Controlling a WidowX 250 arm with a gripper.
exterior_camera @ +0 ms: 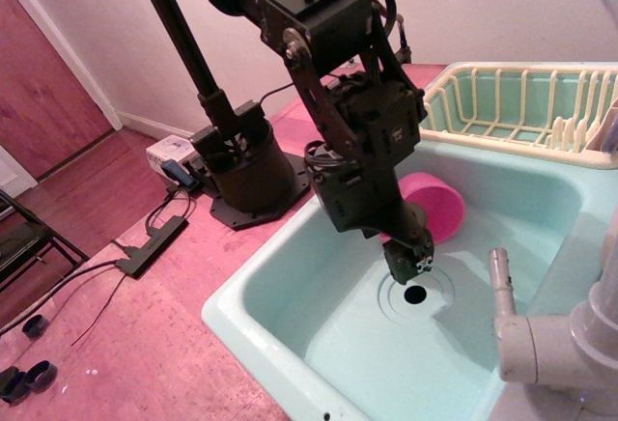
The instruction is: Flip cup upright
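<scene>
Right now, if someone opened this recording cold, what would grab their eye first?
The black robot arm dominates, reaching down from the upper left into the pale turquoise sink, its gripper low over the drain hole. Just behind it, the bright pink cup lies on its side in the basin. A cream and green dish rack sits at the sink's far edge, upper right.

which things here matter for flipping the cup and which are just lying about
For the job:
cup, on its side in the sink
claw, low beside the cup
sink, holds the cup

Just lying about:
dish rack
faucet
drain
power strip on the table
</scene>
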